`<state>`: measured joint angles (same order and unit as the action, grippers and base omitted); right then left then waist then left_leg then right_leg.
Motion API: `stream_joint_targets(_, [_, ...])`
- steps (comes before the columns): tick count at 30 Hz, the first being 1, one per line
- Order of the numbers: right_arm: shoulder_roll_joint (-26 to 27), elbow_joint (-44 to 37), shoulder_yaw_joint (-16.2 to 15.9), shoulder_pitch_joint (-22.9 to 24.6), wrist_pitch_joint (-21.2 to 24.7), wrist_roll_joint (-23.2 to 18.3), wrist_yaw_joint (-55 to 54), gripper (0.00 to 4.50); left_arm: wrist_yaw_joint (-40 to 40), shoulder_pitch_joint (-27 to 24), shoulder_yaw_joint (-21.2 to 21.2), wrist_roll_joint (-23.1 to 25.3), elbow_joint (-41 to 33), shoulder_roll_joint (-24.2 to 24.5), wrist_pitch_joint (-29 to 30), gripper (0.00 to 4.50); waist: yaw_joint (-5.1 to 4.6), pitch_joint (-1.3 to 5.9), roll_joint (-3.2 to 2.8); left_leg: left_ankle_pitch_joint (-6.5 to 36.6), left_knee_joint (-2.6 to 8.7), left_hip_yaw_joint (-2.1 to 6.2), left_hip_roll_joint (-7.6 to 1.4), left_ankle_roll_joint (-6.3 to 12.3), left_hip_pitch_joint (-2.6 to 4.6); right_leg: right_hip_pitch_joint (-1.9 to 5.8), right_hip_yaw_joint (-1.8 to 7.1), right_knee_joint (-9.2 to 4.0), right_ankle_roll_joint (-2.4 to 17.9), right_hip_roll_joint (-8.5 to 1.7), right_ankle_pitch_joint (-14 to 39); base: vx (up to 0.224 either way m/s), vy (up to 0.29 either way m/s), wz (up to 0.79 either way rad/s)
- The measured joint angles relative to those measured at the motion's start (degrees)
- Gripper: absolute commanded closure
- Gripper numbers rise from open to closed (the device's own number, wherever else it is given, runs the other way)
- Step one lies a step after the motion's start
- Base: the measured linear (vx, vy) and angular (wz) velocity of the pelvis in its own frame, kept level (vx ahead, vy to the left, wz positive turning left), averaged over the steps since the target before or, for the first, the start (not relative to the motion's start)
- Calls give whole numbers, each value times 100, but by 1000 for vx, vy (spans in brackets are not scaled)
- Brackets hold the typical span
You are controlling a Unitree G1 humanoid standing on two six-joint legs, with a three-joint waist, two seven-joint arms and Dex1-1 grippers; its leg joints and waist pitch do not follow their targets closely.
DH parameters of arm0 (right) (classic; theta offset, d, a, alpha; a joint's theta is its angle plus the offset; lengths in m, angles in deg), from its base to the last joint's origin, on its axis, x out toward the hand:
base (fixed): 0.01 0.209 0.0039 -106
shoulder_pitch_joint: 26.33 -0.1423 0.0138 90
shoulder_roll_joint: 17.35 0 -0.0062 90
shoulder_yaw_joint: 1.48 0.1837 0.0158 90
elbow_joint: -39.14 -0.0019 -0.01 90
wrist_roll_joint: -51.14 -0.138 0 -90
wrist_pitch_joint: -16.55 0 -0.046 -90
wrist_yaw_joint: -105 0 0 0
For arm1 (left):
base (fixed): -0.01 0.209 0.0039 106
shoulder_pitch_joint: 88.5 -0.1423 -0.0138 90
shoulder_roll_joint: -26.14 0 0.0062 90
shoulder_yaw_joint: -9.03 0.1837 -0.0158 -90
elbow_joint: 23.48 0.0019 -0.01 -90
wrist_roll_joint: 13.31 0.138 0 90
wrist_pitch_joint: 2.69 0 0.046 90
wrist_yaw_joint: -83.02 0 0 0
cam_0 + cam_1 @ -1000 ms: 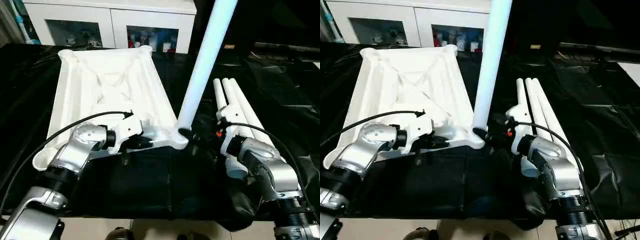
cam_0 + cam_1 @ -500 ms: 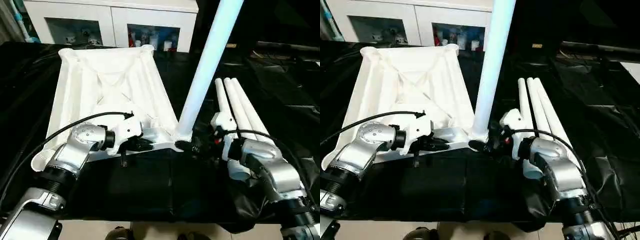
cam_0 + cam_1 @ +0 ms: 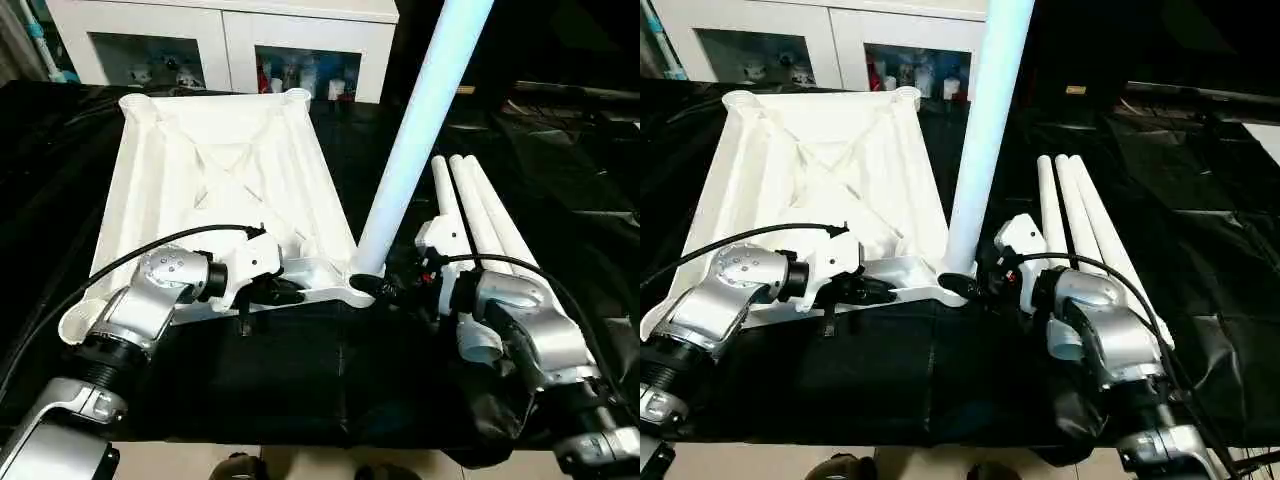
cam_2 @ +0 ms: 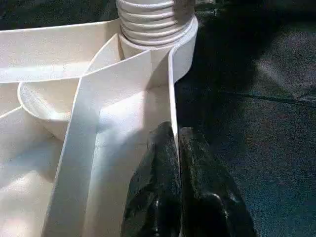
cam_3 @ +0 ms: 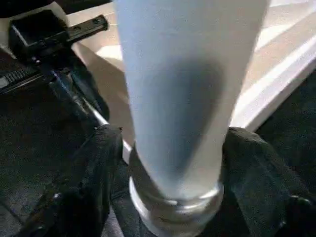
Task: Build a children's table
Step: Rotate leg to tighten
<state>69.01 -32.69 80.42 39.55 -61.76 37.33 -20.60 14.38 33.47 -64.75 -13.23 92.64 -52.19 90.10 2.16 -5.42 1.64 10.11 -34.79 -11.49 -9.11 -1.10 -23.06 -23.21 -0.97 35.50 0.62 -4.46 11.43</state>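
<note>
Tabletop (image 3: 215,180): white, upside down on black-draped surface (image 3: 300,370), ribbed underside up, round sockets at corners.
Standing leg (image 3: 420,120): white, tapered, upright w/ slight lean, threaded end seated in near-right corner socket (image 3: 358,285); threads visible at socket in left wrist view (image 4: 153,22).
Spare legs (image 3: 475,205): three, lying side by side on surface, just right of standing leg, partly behind right arm.
Left gripper (image 3: 285,293): fingers (image 4: 163,187) pinched tight on tabletop's thin near rim, close to occupied socket.
Right gripper (image 3: 975,290): at base of standing leg; fingers (image 5: 94,168) apart, one each side of leg just above socket; gap visible btw pads and leg, contact can't be told.
Left arm: silver forearm reaching in from near-left, black cable looped over it.
Right arm: silver forearm from near-right, over spare legs' near ends.
Background: white cabinet (image 3: 225,40) w/ glass doors behind surface.
</note>
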Motion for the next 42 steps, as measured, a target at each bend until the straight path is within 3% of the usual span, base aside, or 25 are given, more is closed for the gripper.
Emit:
stream_joint_targets(5, [-15, 76, 1, -20, -111, 2, 108, 198, -70, -1, 0, -34, -12, 34, 33, 450, 4, 0, 0, 0, 11, -5, 0, 1, 0, 3, 0, -18, 1, 0, 0, 0, 0, 0])
stream_joint_targets(13, [-6, 208, 17, -93, -300, -7, 239, 237, -93, -6, -1, -34, -30, 42, 77, 450, -2, 0, 1, -1, 20, -6, 0, 1, 3, 4, 0, -23, 1, 0, -1, 0, 0, 0])
stream_joint_targets(32, [209, 118, 98, 166, -451, -5, 36, 246, -23, -95, -13, -21, -186, 78, 168, 450, -17, 4, 6, 0, 38, -9, 0, 0, 12, 9, 0, -44, 1, 1, -1, 0, 0, 0])
stream_joint_targets(37, [992, 652, 466, -4, -586, 145, -1453, 246, 949, 164, -17, 369, 156, -350, 412, 450, -46, 8, 22, 1, 53, -9, 0, -1, 48, 18, 3, -53, -36, 2, 22, -10, 0, -1])
stream_joint_targets(42, [1714, 1501, 781, -552, -747, 386, -3237, 246, 2012, 485, -3, 662, 616, -943, 834, 450, -85, -7, 25, 3, 87, 24, 6, -4, 105, 16, -22, -139, -76, 2, 65, -60, 16, -12])
